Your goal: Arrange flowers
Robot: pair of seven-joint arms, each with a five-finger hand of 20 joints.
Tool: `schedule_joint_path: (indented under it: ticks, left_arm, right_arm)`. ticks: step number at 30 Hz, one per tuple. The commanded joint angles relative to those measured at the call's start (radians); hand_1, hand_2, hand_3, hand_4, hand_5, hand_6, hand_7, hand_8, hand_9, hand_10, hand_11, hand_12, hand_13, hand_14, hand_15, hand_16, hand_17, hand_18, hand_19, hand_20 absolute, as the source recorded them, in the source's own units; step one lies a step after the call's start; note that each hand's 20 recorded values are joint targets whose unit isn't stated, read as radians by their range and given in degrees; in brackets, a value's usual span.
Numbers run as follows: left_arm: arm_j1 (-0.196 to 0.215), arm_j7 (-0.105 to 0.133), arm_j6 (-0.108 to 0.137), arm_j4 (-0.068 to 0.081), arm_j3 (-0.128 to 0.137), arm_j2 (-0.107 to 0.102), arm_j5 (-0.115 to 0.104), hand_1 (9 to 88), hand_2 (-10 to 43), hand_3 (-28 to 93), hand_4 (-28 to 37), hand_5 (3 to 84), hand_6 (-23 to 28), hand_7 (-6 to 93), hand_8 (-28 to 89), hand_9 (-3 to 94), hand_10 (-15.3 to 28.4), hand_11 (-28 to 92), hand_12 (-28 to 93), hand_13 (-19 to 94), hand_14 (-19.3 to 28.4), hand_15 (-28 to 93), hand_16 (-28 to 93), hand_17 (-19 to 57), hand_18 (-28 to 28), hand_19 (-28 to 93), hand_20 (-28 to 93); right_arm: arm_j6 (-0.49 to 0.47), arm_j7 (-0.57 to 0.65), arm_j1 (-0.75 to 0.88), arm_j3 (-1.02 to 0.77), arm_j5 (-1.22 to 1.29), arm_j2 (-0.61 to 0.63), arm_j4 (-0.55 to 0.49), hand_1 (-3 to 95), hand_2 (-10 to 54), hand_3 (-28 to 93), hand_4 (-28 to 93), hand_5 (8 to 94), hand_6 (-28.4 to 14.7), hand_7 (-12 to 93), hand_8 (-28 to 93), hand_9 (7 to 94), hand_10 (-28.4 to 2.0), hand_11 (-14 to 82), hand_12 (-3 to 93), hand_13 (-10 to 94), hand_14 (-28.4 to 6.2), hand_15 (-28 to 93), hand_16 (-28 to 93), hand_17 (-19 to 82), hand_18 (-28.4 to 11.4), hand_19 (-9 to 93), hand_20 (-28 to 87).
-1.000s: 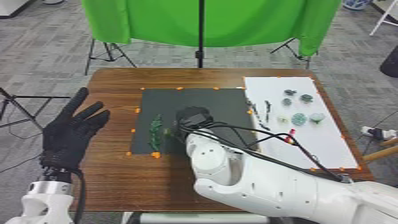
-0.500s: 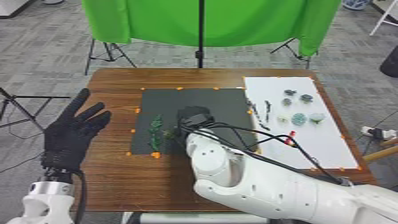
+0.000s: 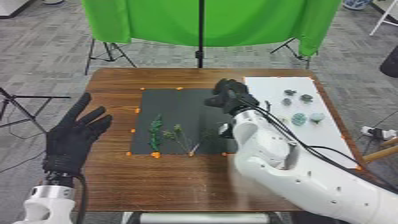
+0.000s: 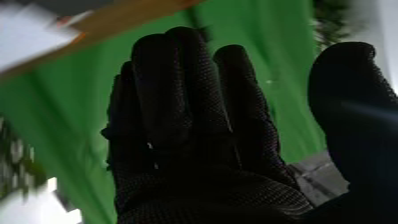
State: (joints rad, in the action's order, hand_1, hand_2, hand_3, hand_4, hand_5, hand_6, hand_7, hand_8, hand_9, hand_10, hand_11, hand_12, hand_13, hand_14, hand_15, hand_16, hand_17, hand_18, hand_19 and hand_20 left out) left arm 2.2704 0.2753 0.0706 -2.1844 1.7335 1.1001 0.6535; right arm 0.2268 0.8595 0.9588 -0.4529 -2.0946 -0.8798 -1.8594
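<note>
the left hand (image 3: pixel 67 145) waits open and spread by the table's left side. next, on the black sheet (image 3: pixel 164 100), lie a leafy green stem (image 3: pixel 155 132) and, just beside it, a thin-stemmed sprig (image 3: pixel 178 136), uncovered now that the right hand (image 3: pixel 233 94) has swung off it, up and rightward to the edge of the white sheet (image 3: pixel 265 84). that hand is part open and empty, thumb well apart, so the sprig has probably been let go and another pick comes next, perhaps from the pale green flower heads (image 3: pixel 298 119) farther right.
</note>
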Motion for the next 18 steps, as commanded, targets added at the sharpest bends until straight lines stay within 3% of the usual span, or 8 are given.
schedule_joint_path:
  ticks: [1, 12, 18]
  left_arm:
    - [0.023, 0.031, 0.007, 0.008, -0.037, -0.007, -0.011, 23.3, 6.0, 77, -28.3, 33.4, 3.6, 11.5, -10, 32.1, 18.9, 21, 12, 24, 28.3, 47, -6, -6.1, 28.4, 42, 39]
    - [0.039, 0.061, 0.021, 0.008, -0.047, -0.024, -0.025, 23.4, 6.0, 77, -28.3, 33.4, 3.6, 11.6, -10, 32.1, 18.9, 21, 12, 23, 28.3, 47, -6, -6.0, 28.4, 42, 39]
    - [0.033, 0.061, 0.018, 0.009, -0.047, -0.022, -0.022, 23.4, 6.0, 77, -28.3, 33.2, 3.5, 11.7, -10, 32.0, 18.9, 21, 12, 24, 28.3, 47, -6, -6.0, 28.4, 42, 39]
  right_arm:
    - [-0.059, 0.091, -0.014, 0.014, -0.12, 0.111, 0.1, 31.6, -6.6, 76, -27, 60.1, -1.1, 13, -12, 67.9, -17.6, 28.3, 15.2, 61, -15.7, 69, 12, 26, -25.8, 83, 28]
    - [-0.18, 0.141, 0.055, -0.009, -0.085, 0.116, 0.143, 31.6, -9.0, 74, -27, 59.7, -4.5, 12, -12, 67.7, -18.0, 28.9, 15.6, 62, -15.7, 70, 12, 28, -26.8, 85, 27]
    - [-0.213, 0.18, 0.051, -0.002, -0.095, 0.098, 0.169, 31.3, -9.4, 73, -26, 60.2, -5.5, 11, -11, 68.0, -18.2, 30.0, 15.7, 63, -15.7, 71, 12, 28, -27.2, 86, 27]
